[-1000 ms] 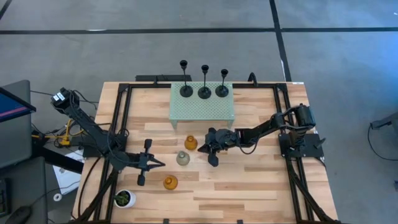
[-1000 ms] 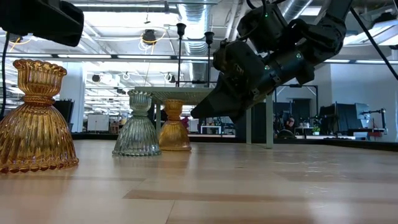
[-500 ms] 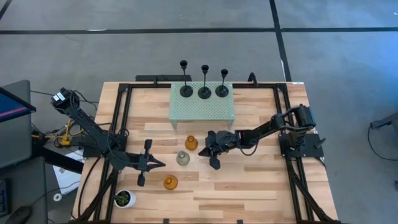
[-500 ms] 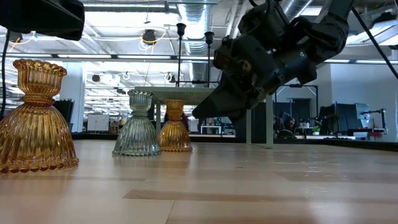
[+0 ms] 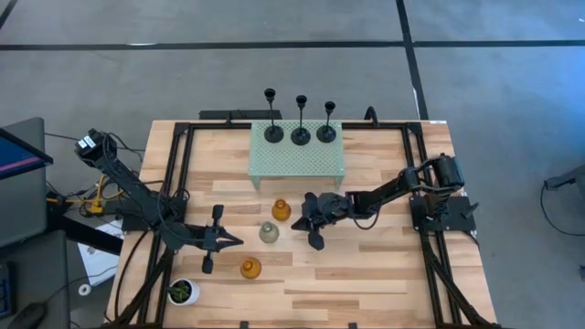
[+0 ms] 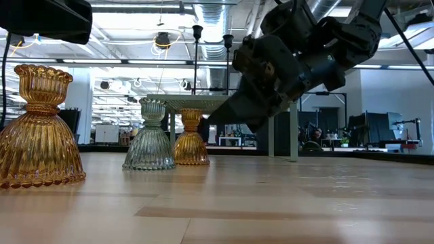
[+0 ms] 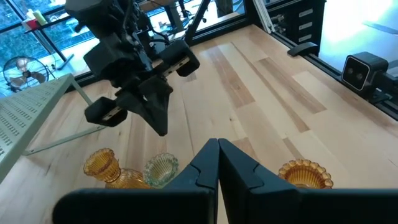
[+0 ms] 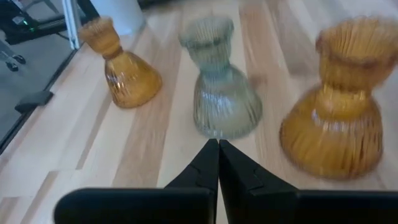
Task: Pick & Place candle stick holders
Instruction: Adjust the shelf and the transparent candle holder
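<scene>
Three black candle stick holders stand by their round bases on the pale green perforated stand at the far side. Three short bulbous holders stand on the table: an amber one, a pale grey one and a second amber one. My right gripper is shut. It hovers just right of the grey and first amber holders, pointing at them and touching neither; its wrist view shows the grey holder straight ahead. My left gripper is shut, left of the grey holder, above the table.
A small white pot with a green plant stands at the near left corner. Black frame rails run along the table's left, right and far sides. Bare wood lies near and right of the holders.
</scene>
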{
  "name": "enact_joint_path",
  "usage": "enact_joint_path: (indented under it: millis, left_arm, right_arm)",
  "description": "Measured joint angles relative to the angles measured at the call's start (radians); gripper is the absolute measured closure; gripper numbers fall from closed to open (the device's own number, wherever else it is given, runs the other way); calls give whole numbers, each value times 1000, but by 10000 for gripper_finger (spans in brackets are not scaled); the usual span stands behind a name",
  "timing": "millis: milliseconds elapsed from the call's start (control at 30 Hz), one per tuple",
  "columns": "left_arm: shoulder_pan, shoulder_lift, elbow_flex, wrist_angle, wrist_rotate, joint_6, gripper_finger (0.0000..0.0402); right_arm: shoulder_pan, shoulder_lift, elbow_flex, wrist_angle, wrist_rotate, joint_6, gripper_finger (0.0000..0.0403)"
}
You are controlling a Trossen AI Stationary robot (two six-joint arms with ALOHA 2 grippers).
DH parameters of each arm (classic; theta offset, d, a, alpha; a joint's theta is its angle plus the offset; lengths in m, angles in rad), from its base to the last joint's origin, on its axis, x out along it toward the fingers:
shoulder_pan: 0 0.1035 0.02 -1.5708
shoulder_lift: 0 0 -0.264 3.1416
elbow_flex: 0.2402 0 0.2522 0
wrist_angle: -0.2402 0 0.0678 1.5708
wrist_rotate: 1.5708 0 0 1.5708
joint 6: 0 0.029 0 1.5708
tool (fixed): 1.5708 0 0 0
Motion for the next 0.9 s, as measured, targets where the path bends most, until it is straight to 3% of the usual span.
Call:
enact_joint_path:
  millis: [167,467,900]
  left_arm:
    - [0,0,0,0,0,-2,396]
    - [0,0,0,0,0,-2,396]
    - [0,0,0,0,0,-2,396]
  right_arm:
    - [10,0,10,67,33,-3,403]
    - [134,0,14,-17,376,-47,403]
    - [174,0,15,4,487,14,403]
